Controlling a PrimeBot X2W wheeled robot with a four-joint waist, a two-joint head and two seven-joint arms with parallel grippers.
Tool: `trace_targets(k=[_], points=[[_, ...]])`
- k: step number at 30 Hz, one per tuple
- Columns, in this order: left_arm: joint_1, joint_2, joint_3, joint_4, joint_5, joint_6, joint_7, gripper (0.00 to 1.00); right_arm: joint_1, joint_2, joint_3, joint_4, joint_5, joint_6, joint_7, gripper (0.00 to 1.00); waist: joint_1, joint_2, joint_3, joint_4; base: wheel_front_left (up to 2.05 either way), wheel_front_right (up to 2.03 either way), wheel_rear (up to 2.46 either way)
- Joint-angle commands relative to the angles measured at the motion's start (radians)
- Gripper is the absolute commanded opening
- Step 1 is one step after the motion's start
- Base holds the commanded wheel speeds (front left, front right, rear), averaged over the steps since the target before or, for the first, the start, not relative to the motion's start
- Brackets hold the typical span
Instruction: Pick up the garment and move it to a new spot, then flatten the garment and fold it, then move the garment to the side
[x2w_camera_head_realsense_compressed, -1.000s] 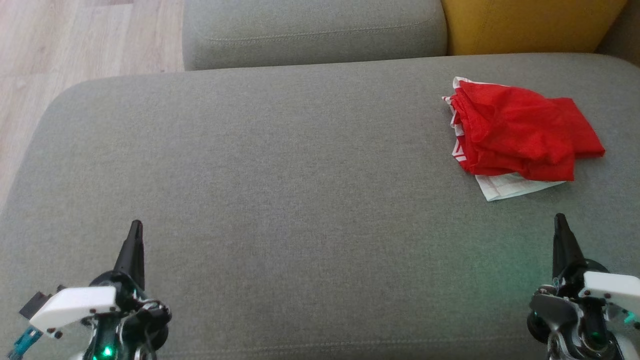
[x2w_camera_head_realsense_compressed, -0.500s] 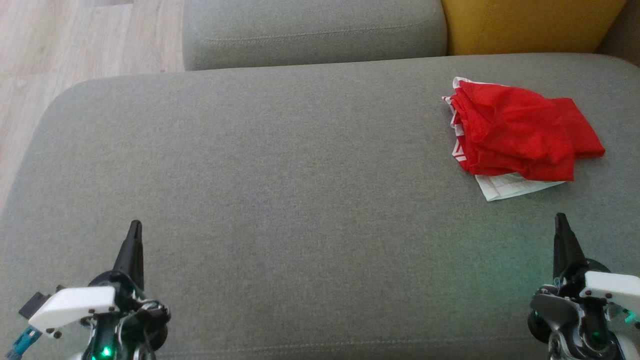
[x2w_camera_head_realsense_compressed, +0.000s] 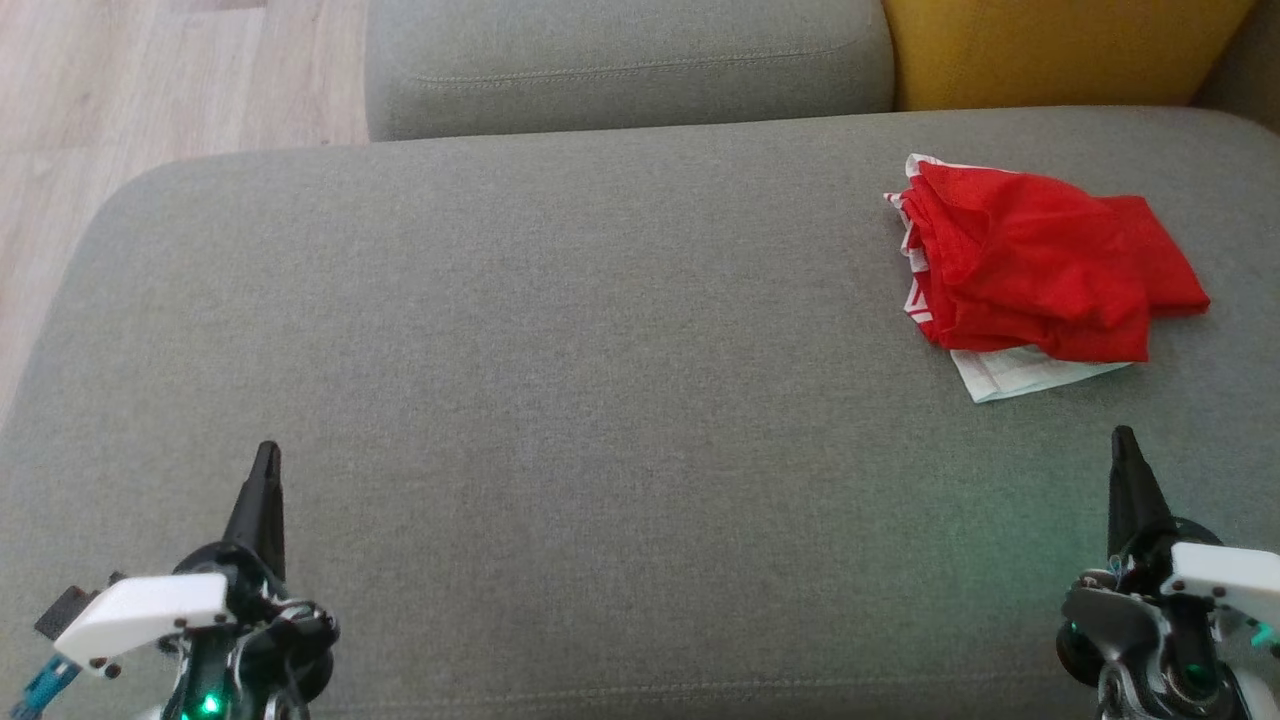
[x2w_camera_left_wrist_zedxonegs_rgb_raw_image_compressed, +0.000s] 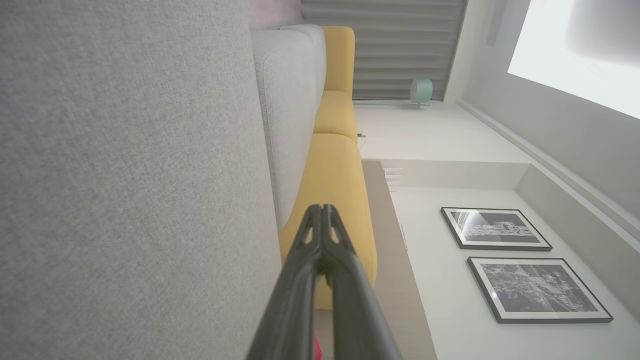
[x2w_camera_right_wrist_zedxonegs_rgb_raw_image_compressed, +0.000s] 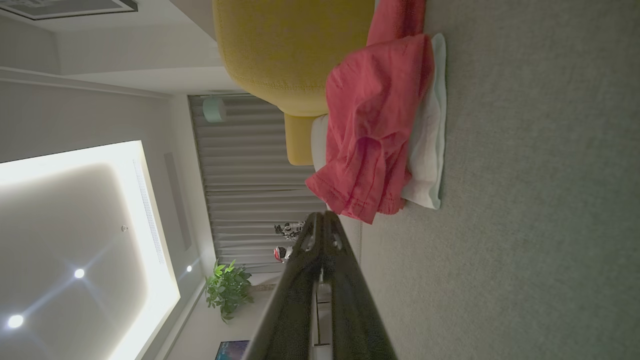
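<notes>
The left pincer (x2w_camera_head_realsense_compressed: 266, 452) has its two dark fingers pressed together at the tips with nothing between them; the left wrist view shows the same meeting point (x2w_camera_left_wrist_zedxonegs_rgb_raw_image_compressed: 324, 210). It hovers low over the near left part of the grey seat cushion (x2w_camera_head_realsense_compressed: 600, 350), pointing away from the robot. The right pincer (x2w_camera_head_realsense_compressed: 1122, 438) is likewise closed on nothing, as its wrist view confirms (x2w_camera_right_wrist_zedxonegs_rgb_raw_image_compressed: 324, 216), and it sits over the near right part of the same cushion. The two pincers are well apart, one at each side of the seat.

Beyond the right pincer, a little further back on the cushion and apart from its tips, lies the red garment (x2w_camera_head_realsense_compressed: 1040, 265). It is bunched into a loosely folded heap near the cushion's far right corner. A white layer (x2w_camera_head_realsense_compressed: 1010, 372) with red markings along its left edge pokes out under the heap at the near side. In the right wrist view the garment (x2w_camera_right_wrist_zedxonegs_rgb_raw_image_compressed: 370, 125) rests on that white layer (x2w_camera_right_wrist_zedxonegs_rgb_raw_image_compressed: 425, 150), just ahead of the closed fingertips.

Behind the seat stand a grey back cushion (x2w_camera_head_realsense_compressed: 620, 60) and, beside it on the right, a yellow cushion (x2w_camera_head_realsense_compressed: 1050, 50). Pale wooden floor (x2w_camera_head_realsense_compressed: 150, 80) shows past the cushion's left end. The left wrist view takes in two framed pictures (x2w_camera_left_wrist_zedxonegs_rgb_raw_image_compressed: 495, 228) on a white wall.
</notes>
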Motion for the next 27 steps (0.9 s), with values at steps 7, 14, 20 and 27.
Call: trace_targets(k=[7, 14, 20, 27], points=[[-0.059, 0.011, 0.037, -0.029, 0.003, -0.007, 0.007, 0.0, -0.055, -0.009, 0.017, -0.039, 0.003, 0.007, 0.007, 0.0, 0.0, 0.0, 0.0, 0.0, 0.0, 0.0, 0.0], [-0.059, 0.01, 0.039, -0.029, 0.004, -0.007, 0.009, 0.0, -0.055, -0.008, 0.015, -0.039, 0.002, 0.007, 0.008, 0.0, 0.0, 0.0, 0.0, 0.0, 0.0, 0.0, 0.0], [-0.059, 0.009, 0.04, -0.029, 0.005, -0.007, 0.009, 0.0, -0.055, -0.008, 0.015, -0.039, 0.001, 0.007, 0.009, 0.0, 0.0, 0.0, 0.0, 0.0, 0.0, 0.0, 0.0], [-0.06, 0.009, 0.041, -0.029, 0.006, -0.007, 0.01, 0.0, -0.055, -0.007, 0.014, -0.039, 0.0, 0.007, 0.01, 0.0, 0.0, 0.0, 0.0, 0.0, 0.0, 0.0, 0.0]])
